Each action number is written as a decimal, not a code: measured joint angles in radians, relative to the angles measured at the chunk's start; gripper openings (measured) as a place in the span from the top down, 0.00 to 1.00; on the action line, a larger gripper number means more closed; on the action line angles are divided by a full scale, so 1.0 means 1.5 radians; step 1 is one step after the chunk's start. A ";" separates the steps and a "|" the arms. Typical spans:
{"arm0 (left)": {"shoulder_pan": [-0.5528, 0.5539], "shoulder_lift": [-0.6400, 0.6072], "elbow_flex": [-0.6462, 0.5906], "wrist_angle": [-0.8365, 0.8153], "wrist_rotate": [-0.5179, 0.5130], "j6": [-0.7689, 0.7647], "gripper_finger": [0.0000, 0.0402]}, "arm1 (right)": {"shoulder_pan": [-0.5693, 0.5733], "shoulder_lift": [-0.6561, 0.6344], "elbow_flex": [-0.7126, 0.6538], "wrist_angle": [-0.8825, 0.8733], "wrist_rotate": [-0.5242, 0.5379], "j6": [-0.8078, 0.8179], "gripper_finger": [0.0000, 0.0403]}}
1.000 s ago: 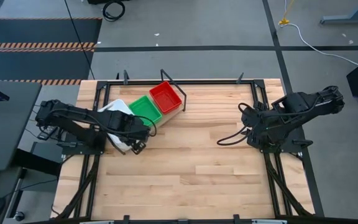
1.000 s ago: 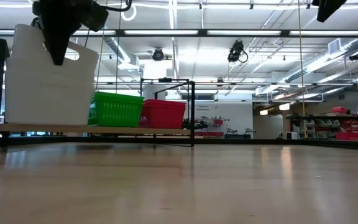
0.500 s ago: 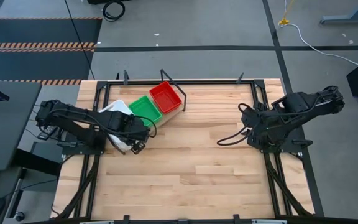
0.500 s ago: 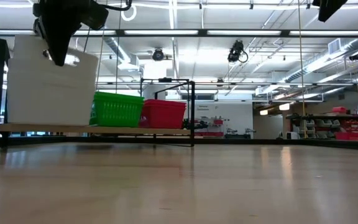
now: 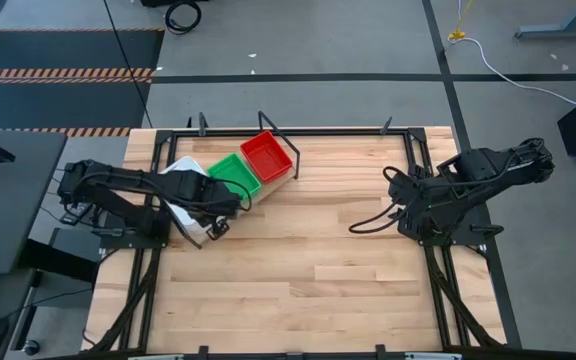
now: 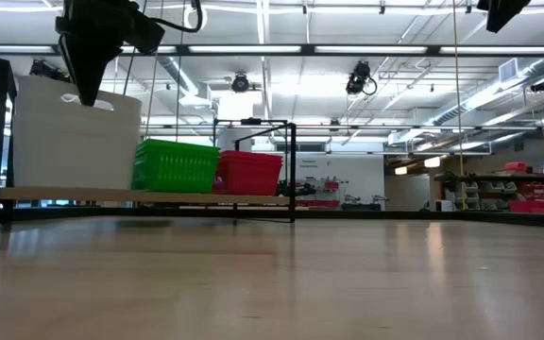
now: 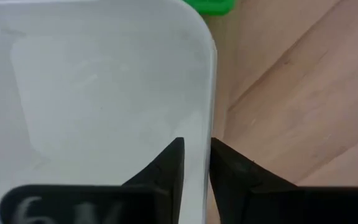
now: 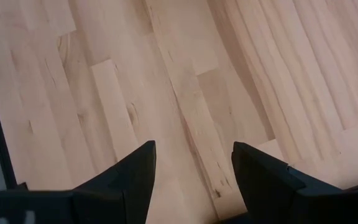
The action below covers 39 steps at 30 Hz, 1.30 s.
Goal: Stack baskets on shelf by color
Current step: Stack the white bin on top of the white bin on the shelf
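Observation:
My left gripper (image 5: 217, 224) is part open around the rim of a white basket (image 5: 181, 182) at the near-left end of the shelf (image 6: 206, 199). In the low view the white basket (image 6: 74, 137) sits level, with its bottom at the plank; whether it rests there I cannot tell. Beside it, a green basket (image 5: 234, 175) and a red basket (image 5: 266, 157) stand on the shelf by their bottoms. My right gripper (image 5: 405, 212) hangs open over bare wood at the table's right side. My left gripper has its fingers astride the rim of the white basket's side wall (image 7: 207, 146), close to a rounded corner. One finger (image 7: 174, 167) is inside the basket and the other (image 7: 227, 171) outside. The fingers come from above, pointing down. The basket sits level below them.
The shelf's black wire frame ends (image 6: 292, 170) rise at both ends of the plank. The table's black frame (image 5: 298, 131) runs along the far edge. Bare wooden tabletop (image 5: 308, 260) spreads across the middle and the near side.
My left gripper has moved a little toward the far edge, and has opened a little around the white basket's rim. The basket, tilted and raised a second ago, has come down and levelled out next to the green basket.

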 joint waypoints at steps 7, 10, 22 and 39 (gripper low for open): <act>0.001 0.000 0.000 -0.007 0.036 0.000 0.81 | 0.000 0.000 0.000 0.000 0.000 -0.001 0.46; -0.006 0.000 0.000 -0.007 0.044 -0.006 0.80 | 0.000 0.000 0.000 0.000 0.001 -0.006 0.46; -0.014 0.000 0.000 -0.007 0.088 -0.028 0.87 | 0.000 0.000 0.000 0.000 0.003 -0.020 0.46; -0.013 0.000 0.066 -0.006 0.064 -0.043 0.80 | 0.000 0.000 0.000 0.000 0.015 -0.020 0.46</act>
